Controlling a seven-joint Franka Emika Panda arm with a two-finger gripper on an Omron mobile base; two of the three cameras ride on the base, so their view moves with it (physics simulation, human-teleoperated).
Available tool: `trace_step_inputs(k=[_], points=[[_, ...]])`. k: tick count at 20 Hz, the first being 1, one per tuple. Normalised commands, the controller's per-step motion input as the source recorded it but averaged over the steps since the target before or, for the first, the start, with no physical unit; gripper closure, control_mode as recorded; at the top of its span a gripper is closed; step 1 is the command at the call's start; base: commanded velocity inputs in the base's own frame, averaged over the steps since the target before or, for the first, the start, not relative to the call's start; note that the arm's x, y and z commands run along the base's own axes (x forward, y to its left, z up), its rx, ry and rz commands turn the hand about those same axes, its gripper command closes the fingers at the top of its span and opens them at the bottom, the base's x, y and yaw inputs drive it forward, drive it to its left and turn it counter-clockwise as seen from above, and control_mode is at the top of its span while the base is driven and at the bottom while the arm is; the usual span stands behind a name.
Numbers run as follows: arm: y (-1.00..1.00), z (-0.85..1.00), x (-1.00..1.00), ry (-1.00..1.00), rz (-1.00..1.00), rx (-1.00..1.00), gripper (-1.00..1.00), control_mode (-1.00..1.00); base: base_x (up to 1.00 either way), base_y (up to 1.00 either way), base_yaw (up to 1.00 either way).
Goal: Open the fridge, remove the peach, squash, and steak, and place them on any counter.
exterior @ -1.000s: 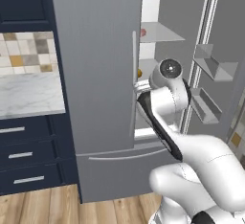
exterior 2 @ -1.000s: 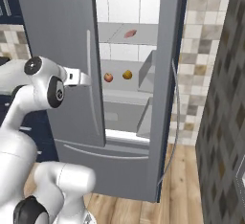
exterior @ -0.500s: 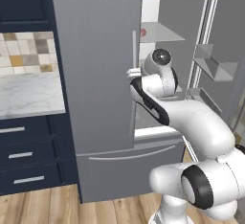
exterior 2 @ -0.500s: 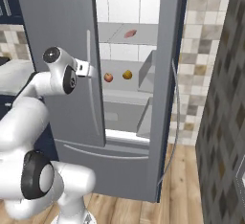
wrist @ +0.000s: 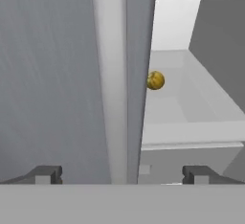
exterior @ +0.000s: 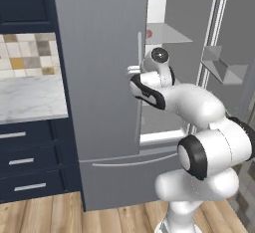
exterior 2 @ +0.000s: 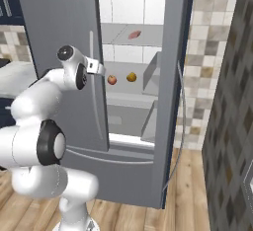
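Glossy white rounded arm (exterior: 199, 108) with dark joint rings.

The tall grey fridge (exterior: 99, 77), centre frame, looks like brushed matt metal; the veined white counter (exterior: 30, 97), left, looks like polished marble.

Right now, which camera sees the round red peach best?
The right base view: the peach sits whole on a fridge shelf beside the squash. In the hand view the closed door's edge stands where the peach would be; the squash peeks past it.

fridge shelf (exterior 2: 123, 84), peach (exterior 2: 112, 79), squash (exterior 2: 131, 77)
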Motion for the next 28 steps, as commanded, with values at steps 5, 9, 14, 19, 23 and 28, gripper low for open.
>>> trace_step_inputs(k=[5,9,14,19,23,28], points=[[0.08,-0.12,0.8,0.0,0.0,0.01,-1.0,-1.0,0.0,0.0,0.0],[0.15,-0.25,0.7,-0.03,0.0,0.0,-1.0,-1.0,0.0,0.0,0.0],[0.16,-0.34,0.68,-0.03,0.0,0.0,1.0,-1.0,0.0,0.0,0.0],[0.28,-0.05,0.46,0.06,-0.07,0.0,1.0,-1.0,0.0,0.0,0.0],[0.57,0.0,0.01,0.12,-0.21,0.0,1.0,-1.0,0.0,0.0,0.0],[0.7,-0.05,-0.48,0.05,-0.18,-0.02,1.0,-1.0,0.0,0.0,0.0]])
